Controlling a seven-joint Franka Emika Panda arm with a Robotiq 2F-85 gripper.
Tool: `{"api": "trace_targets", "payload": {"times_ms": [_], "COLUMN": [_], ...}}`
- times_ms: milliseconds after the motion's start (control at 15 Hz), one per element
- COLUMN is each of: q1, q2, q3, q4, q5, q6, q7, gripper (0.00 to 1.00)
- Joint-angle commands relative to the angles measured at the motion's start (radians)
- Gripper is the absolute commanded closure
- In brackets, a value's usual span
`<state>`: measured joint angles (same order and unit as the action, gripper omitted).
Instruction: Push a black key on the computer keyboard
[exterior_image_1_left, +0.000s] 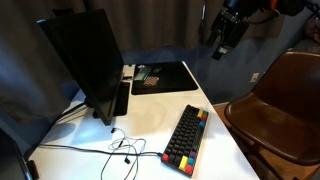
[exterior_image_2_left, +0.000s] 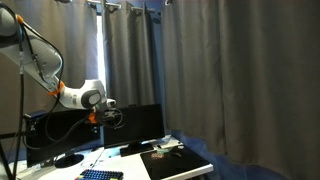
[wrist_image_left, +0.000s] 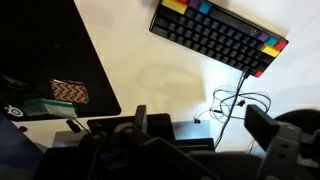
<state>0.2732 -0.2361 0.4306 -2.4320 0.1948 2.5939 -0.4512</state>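
The computer keyboard (exterior_image_1_left: 187, 138) lies at the front right of the white table (exterior_image_1_left: 150, 125), mostly black keys with coloured keys along one edge. It also shows in the wrist view (wrist_image_left: 220, 38) and partly at the bottom of an exterior view (exterior_image_2_left: 100, 175). My gripper (exterior_image_1_left: 221, 48) hangs high above the table's far right side, well away from the keyboard. In the wrist view its two fingers (wrist_image_left: 200, 130) stand apart with nothing between them. It also shows in an exterior view (exterior_image_2_left: 110, 108).
A black monitor (exterior_image_1_left: 85, 60) stands at the left. A flat black mouse mat (exterior_image_1_left: 165, 76) lies at the back with a small patterned card (wrist_image_left: 70, 92) on it. A tangled earphone cable (exterior_image_1_left: 120, 150) lies beside the keyboard. A brown chair (exterior_image_1_left: 280, 100) stands by the table's right edge.
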Motion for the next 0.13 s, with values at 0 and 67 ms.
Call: {"api": "trace_targets", "payload": {"times_ms": [0, 67], "q1": [0.062, 0.063], "q2": [0.007, 0.007], "q3": [-0.061, -0.061], "q4": [-0.003, -0.004], "q5": [-0.031, -0.031], "q6": [0.003, 0.003], "q7": [0.024, 0.024], "gripper": [0.00, 0.00]}}
